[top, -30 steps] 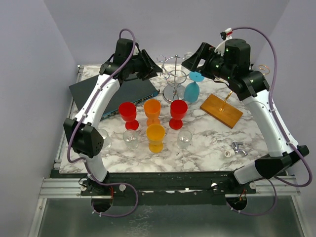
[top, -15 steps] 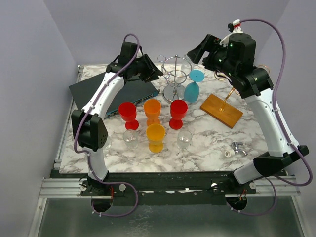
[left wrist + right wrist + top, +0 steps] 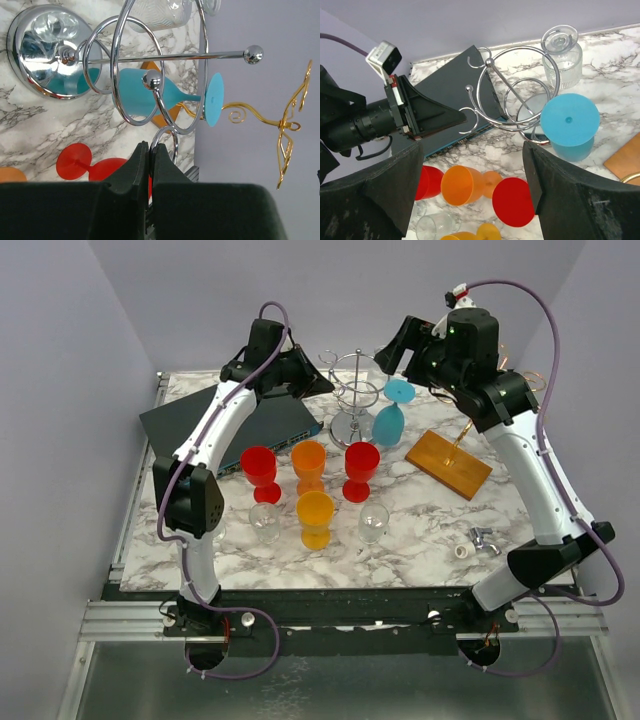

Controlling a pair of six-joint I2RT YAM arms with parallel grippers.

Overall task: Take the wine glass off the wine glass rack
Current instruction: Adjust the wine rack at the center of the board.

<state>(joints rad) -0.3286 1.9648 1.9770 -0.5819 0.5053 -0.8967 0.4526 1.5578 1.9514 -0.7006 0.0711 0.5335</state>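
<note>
Your left gripper (image 3: 151, 147) has its two black fingers pressed flat together, with no gap showing. It sits at the near-left side of the chrome wire wine glass rack (image 3: 35, 65), and one small loop of the rack curls just beside the fingertips. You cannot tell from either wrist view whether any wire is pinched between them. Your right gripper (image 3: 472, 147) stands wide apart and holds nothing, hovering above the rack's right side.

The blue plastic wine glass (image 3: 570, 120) is on the rack. It hangs bowl-down from an arm on the rack's right, its round foot on top and its stem threaded through the wire. A clear ribbed glass (image 3: 563, 62) hangs the same way on the rack's far side.

Your main risk is the rack itself. If the left fingers only rest against the wire, a sideways pull on the blue glass could drag or tip the light stand. That would swing the clear glass off its arm, or send the rack into the row of red and orange plastic goblets (image 3: 310, 462) just in front of it.

The second risk is the foot catching on the ball at the arm's end if you lift before sliding it clear.

Closing on the smooth foot rather than the stem or bowl may also let the glass slip.
</note>
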